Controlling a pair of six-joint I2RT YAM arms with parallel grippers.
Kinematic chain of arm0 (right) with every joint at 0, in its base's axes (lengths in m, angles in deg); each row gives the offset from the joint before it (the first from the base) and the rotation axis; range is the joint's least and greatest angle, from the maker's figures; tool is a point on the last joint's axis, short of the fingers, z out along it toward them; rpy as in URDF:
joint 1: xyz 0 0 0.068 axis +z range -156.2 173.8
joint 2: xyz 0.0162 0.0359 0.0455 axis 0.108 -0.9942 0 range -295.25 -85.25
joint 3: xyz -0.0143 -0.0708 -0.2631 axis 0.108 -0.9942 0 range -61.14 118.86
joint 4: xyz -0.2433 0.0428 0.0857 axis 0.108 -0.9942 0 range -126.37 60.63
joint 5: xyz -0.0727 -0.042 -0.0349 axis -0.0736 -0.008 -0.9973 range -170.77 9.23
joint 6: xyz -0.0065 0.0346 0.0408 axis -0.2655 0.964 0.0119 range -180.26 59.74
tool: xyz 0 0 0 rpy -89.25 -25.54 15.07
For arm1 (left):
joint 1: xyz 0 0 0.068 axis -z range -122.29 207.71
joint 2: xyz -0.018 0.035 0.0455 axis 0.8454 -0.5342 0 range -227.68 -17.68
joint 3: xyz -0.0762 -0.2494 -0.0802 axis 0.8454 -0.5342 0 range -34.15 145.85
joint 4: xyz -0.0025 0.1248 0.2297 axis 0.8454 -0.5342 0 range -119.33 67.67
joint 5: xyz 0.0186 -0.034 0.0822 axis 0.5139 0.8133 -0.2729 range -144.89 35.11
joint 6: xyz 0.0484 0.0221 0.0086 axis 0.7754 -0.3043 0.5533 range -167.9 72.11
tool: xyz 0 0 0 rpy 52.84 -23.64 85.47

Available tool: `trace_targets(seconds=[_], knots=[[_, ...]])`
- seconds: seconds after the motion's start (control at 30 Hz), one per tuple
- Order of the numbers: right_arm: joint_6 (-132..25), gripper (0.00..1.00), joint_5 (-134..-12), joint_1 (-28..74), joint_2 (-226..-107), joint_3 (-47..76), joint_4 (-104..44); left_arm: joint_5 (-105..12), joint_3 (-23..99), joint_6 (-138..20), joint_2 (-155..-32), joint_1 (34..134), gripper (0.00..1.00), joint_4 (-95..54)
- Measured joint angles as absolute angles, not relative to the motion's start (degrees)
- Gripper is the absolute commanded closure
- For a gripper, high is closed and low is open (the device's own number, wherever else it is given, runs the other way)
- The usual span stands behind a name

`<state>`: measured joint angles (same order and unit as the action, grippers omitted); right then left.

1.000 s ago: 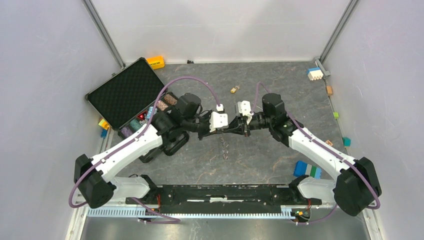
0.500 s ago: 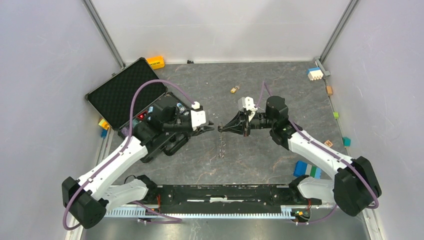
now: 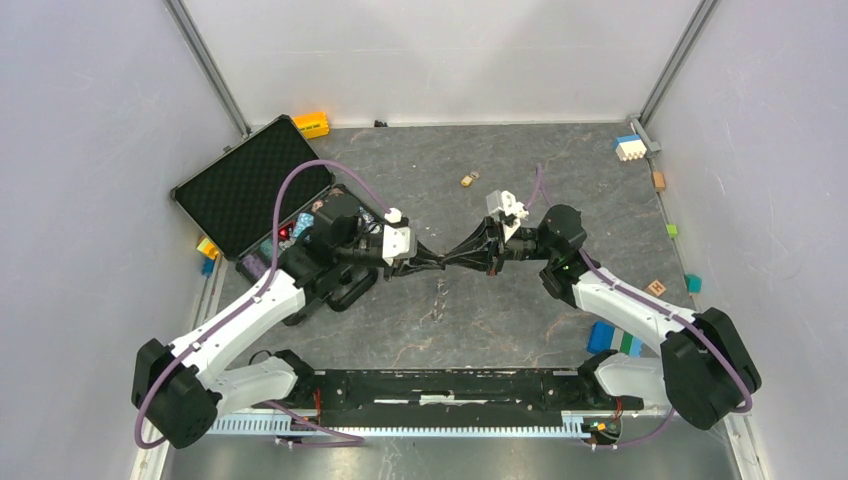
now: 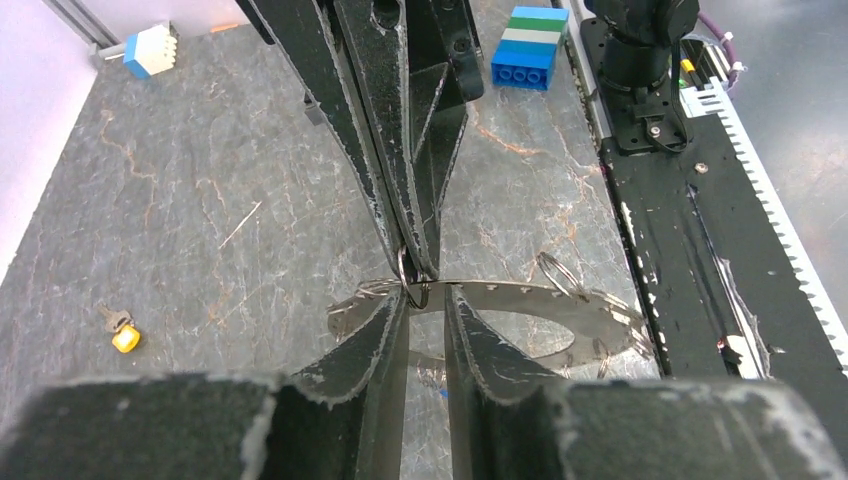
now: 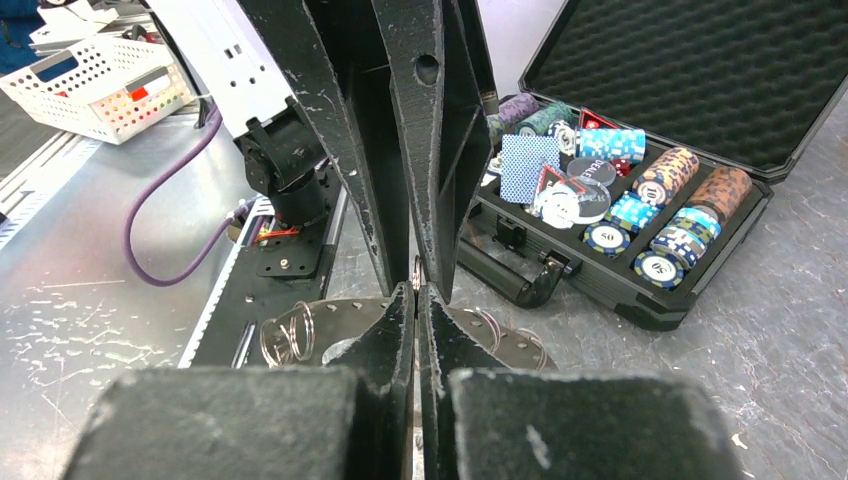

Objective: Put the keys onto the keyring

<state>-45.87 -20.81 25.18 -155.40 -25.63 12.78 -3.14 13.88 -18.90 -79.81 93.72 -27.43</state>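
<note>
- We pinch the keyring (image 4: 520, 292) in the right gripper (image 5: 417, 292), off the table (image 4: 200, 200), ready for threading.
- Our left gripper (image 4: 427, 300) faces it, tips narrowly spread, the keyring's small ring between them.

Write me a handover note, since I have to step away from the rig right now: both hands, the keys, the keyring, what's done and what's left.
Right hand: shut on a small split ring of the keyring, a flat metal hoop hanging under the fingertips.
Left hand: tip to tip with the right, jaws narrowly apart on either side of that same ring; whether it grips is unclear.
Yellow key: loose on the table, on the far side, away from both hands. The blue one: not clearly made out.
Done: keyring lifted.
Left: the yellow key at least; something blue, likely the blue key, shows at the hoop.
</note>
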Motion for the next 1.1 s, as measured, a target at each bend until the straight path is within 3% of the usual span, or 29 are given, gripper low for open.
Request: trace_targets(seconds=[0.5,0.97,1.1], knots=[[-45.6,1.0,-20.4,25.0,-155.6,-26.3,14.8,-2.2,13.1,-22.9,-81.0,93.5,0.98,-23.8],[-58.7,1.0,-21.5,25.3,-154.8,-24.8,4.3,-5.2,12.3,-23.8,-81.2,93.5,0.98,-25.0],[-60.8,1.0,-21.6,25.5,-154.6,-24.4,2.3,-5.3,12.3,-23.8,-81.6,93.5,0.9,-25.2]])
